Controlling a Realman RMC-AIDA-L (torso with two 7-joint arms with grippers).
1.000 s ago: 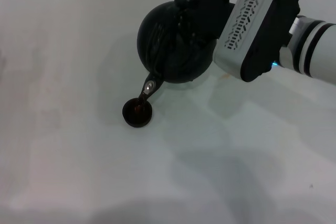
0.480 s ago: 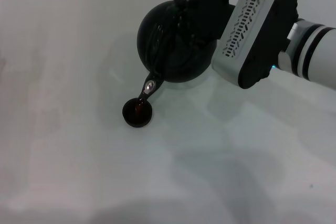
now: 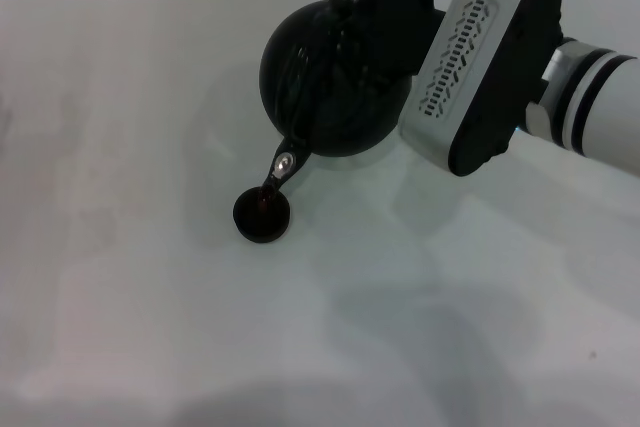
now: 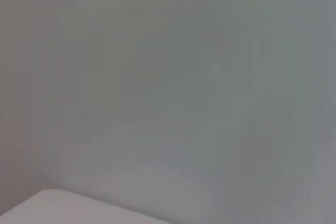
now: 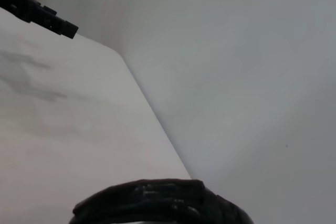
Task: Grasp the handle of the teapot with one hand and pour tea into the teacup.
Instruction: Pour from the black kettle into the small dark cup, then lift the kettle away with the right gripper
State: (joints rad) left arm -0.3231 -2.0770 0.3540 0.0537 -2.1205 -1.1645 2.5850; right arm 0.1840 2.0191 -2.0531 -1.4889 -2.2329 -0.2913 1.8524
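One arm works: right claw (image 3: 385,9) clamped on the handle (image 3: 345,32) tips the teapot (image 3: 325,82) below it, spout over the teacup (image 3: 262,215) down-left on the table (image 3: 120,197), mid-pour; next probably tilt back upright once the cup looks full.

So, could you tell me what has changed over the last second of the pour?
The right gripper and its arm have turned slightly in place, tipping the teapot a touch further. Its spout stays over the teacup, which has not moved on the table. The grip on the handle looks unchanged. The left arm is out of the head view throughout.
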